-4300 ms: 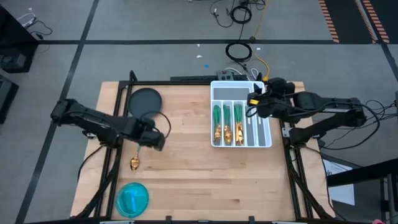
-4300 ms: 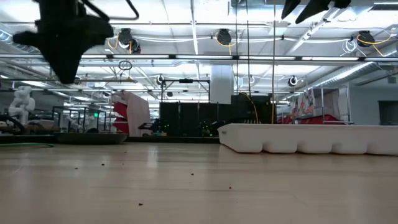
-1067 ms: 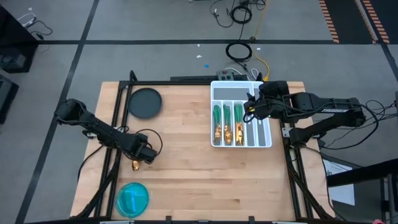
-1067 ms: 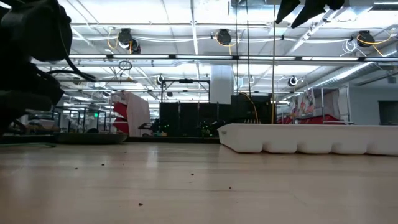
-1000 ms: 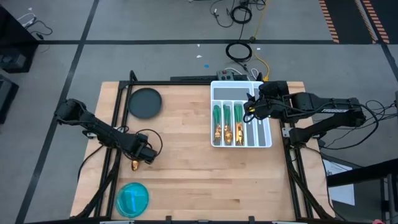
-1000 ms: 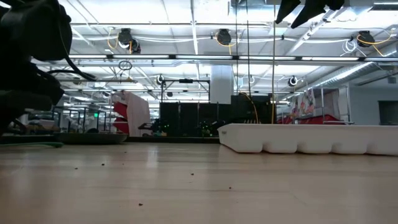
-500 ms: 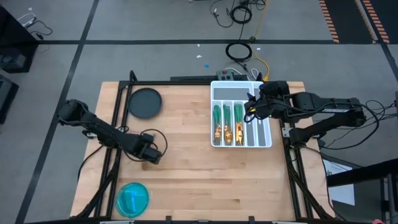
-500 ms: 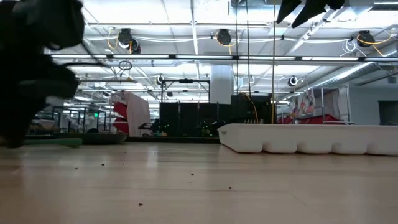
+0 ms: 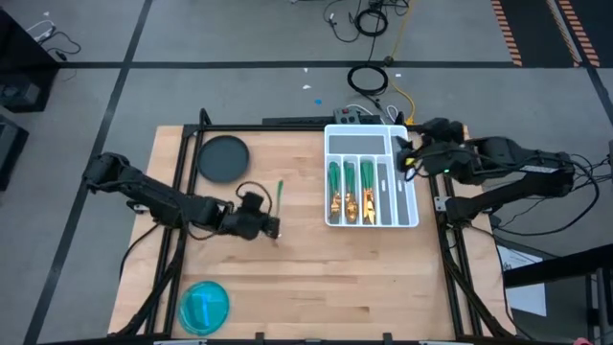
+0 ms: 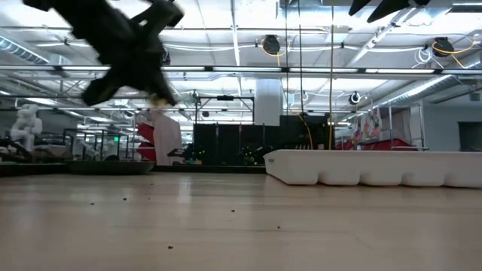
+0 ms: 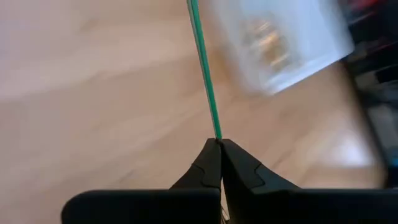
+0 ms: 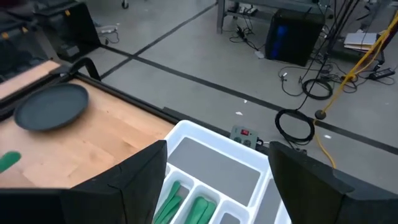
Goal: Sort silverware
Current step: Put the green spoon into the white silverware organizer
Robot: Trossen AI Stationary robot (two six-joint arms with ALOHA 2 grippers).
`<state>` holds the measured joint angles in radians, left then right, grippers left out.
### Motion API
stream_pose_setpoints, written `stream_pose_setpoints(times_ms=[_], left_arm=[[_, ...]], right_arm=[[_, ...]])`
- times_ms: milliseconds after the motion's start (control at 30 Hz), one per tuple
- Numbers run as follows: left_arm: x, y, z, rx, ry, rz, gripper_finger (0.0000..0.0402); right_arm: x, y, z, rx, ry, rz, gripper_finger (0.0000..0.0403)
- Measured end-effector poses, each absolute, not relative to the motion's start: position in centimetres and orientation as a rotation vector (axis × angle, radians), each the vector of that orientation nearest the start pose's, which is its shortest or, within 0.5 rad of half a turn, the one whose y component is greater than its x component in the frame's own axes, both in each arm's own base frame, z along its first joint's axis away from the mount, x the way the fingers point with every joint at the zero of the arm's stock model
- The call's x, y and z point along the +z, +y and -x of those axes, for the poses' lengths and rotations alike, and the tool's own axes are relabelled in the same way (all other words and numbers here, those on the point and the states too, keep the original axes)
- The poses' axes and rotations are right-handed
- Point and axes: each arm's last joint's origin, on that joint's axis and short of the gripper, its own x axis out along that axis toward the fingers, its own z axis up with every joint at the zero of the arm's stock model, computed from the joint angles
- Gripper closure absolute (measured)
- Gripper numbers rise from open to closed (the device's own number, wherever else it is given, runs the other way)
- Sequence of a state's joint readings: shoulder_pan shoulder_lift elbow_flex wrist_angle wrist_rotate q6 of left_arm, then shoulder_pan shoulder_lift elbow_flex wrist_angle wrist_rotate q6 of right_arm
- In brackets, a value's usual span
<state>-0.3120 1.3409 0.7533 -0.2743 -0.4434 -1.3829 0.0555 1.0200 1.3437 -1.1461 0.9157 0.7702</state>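
Silverware fills the three left slots of the white tray [image 9: 330,134], heads toward the table's near edge, so I carry the last piece [image 11: 203,74] the same way. My left claw [image 11: 218,152] pinches it at the head end, its green handle pointing away from my fingertips, over bare table between the dark plate [image 9: 223,158] and the tray. My right claw [image 12: 217,171] waits spread above the tray's far end.

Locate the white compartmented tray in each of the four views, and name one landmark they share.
High view: white tray at the table's right, far side.
Low view: tray's long side wall, right of centre.
Left wrist view: blurred, past the green handle, tray.
Right wrist view: between the open right gripper, tray.
Shared landmark: the tray itself.
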Motion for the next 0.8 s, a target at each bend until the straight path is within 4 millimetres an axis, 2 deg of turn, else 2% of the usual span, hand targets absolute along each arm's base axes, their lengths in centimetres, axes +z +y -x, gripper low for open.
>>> stream_pose_setpoints(times_ms=[133, 267, 500, 633, 800], left_arm=[[22.2, -5.0, -27.0, 0.527, 0.352, 0.984, 0.0401], [23.7, -2.5, -28.3, 0.498, 0.182, 0.953, 0.0401], [25.4, 1.8, -30.0, 0.403, -0.084, 0.975, 0.0401], [24.9, 3.2, -31.6, 0.286, -0.204, 1.008, 0.0401], [22.1, 4.3, -33.8, 0.185, -0.257, 1.083, 0.0401]], right_arm=[[40.7, -1.5, -13.8, -1.02, 0.347, -0.322, 0.0128], [41.0, -1.6, -12.9, -1.014, 0.321, -0.34, 0.0128], [41.1, -1.6, -12.6, -1.012, 0.318, -0.343, 0.0128], [41.1, -1.6, -12.6, -1.011, 0.322, -0.337, 0.0128], [41.0, -1.6, -12.6, -1.013, 0.332, -0.331, 0.0129]])
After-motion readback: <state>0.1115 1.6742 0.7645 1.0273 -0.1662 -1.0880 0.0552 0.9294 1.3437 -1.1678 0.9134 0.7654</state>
